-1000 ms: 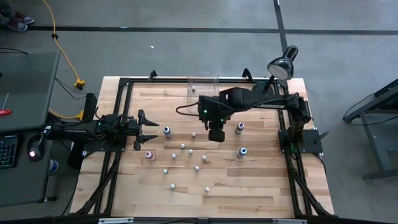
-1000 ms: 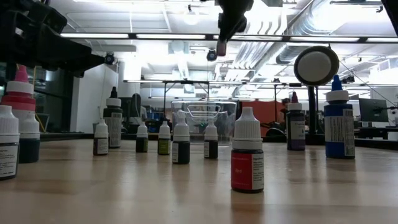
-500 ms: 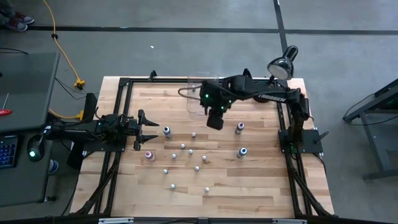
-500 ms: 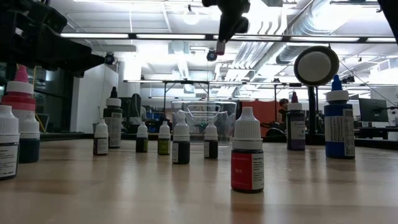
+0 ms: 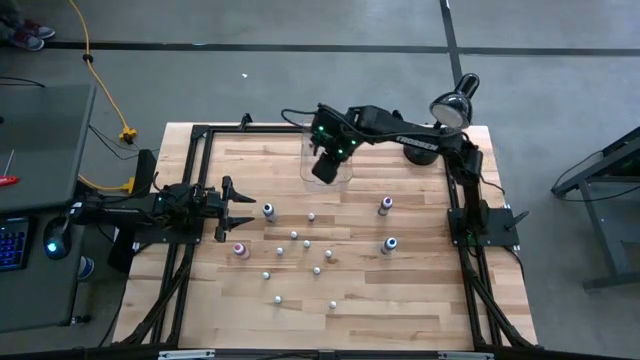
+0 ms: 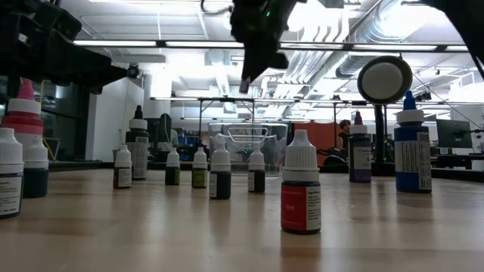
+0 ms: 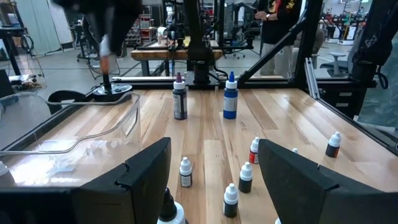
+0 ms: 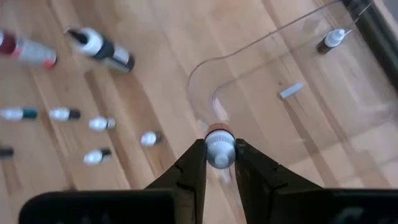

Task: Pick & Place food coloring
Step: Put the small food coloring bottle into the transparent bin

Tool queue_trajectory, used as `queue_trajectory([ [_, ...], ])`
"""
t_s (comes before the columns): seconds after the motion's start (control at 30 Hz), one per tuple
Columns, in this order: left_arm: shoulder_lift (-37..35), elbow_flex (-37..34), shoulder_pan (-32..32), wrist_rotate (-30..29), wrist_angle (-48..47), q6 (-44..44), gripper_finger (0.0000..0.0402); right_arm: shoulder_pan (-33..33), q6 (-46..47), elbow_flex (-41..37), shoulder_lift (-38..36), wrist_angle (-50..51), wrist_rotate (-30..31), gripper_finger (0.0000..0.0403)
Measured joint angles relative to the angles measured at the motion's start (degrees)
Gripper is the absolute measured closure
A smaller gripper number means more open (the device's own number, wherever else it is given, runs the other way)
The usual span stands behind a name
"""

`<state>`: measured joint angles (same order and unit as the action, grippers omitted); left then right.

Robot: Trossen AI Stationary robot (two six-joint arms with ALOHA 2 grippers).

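Several tiny food coloring bottles (image 5: 300, 245) with whitish caps stand upright on the wooden table, also seen in the low view (image 6: 220, 174). My right gripper (image 5: 325, 170) hangs over the clear plastic bin (image 5: 325, 150) at the table's far side, shut on one small bottle (image 8: 219, 149). One bottle (image 8: 331, 39) lies inside the bin (image 8: 298, 81). My left gripper (image 5: 240, 207) waits open at the table's left, level, with bottles ahead of it (image 7: 211, 180). My right gripper pinches a small bottle between its two fingers (image 8: 193, 165), which slant down from above. The bottle's whitish cap end (image 8: 219, 142) faces the wrist camera, so the part under the pads is hidden. The bottle is lifted clear, above the bin's curved near wall.
Four larger bottles stand among the small ones, two nearer the left (image 5: 268, 210) and two nearer the right (image 5: 388, 244). A desk lamp (image 5: 455, 100) stands at the far right corner. A black frame (image 5: 200, 135) runs around the table.
My right gripper has carried its bottle from above the table's middle toward the far edge and a little to the left, ending over the clear bin. It has rolled somewhat on the way and stayed shut on the bottle.
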<state>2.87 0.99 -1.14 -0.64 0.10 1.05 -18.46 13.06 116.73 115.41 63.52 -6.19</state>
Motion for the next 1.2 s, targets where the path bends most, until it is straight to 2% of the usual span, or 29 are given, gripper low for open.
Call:
queue_trajectory([
  [0.33, 0.0, 0.0, 0.0, 0.0, 0.0, 0.0, 0.0163, -4.9, 2.2, 0.8, 5.0, -4.1, 0.2, 0.0338],
  [0.43, 0.0, 0.0, 0.0, 0.0, 0.0, 0.0, 0.0163, -6.0, 0.1, 4.6, 7.4, -2.8, 0.2, 0.0338],
  [0.67, 0.0, 0.0, 0.0, 0.0, 0.0, 0.0, 0.0163, -7.9, -8.3, 18.4, 16.2, 8.3, 3.3, 0.0338],
  [0.77, 0.0, 0.0, 0.0, 0.0, 0.0, 0.0, 0.0163, -8.6, -11.9, 15.4, 16.4, 5.8, 3.3, 0.0338],
  [0.9, 0.0, 0.0, 0.0, 0.0, 0.0, 0.0, 0.0163, -9.1, -14.4, 14.7, 17.7, 4.7, 6.2, 0.0338],
  [1.2, 0.0, 0.0, 0.0, 0.0, 0.0, 0.0, 0.0163, -10.1, -10.2, 14.7, 20.5, 1.2, 6.0, 0.0338],
])
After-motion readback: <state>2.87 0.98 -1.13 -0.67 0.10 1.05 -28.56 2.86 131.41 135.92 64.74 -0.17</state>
